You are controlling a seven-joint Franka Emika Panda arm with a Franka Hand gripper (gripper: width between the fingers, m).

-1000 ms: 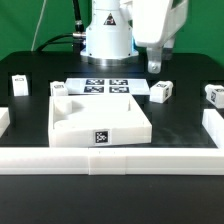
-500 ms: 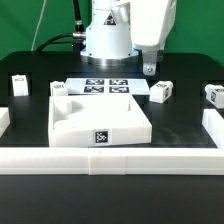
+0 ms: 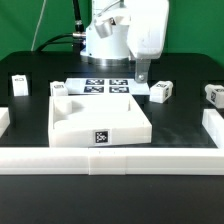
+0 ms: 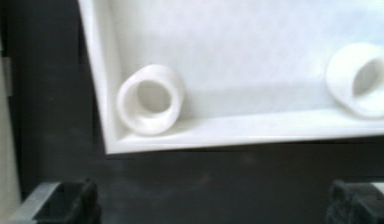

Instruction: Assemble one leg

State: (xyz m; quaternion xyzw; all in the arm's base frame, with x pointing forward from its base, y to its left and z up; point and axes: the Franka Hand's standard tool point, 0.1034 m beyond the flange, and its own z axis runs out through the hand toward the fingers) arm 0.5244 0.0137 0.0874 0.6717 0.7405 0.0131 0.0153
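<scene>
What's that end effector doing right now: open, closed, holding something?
End effector: open, holding nothing.

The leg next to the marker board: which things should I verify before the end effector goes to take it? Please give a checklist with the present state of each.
1. End effector open: ok. In the wrist view the fingers stand apart with nothing between them.
2. End effector above the leg: not ok. It hangs beside the leg, toward the exterior view's left.
3. Leg apart from the panel: ok.
4. Leg apart from the marker board: cannot tell, as they are very close.
5. Corner hole of the panel free: ok, nothing sits in it.
</scene>
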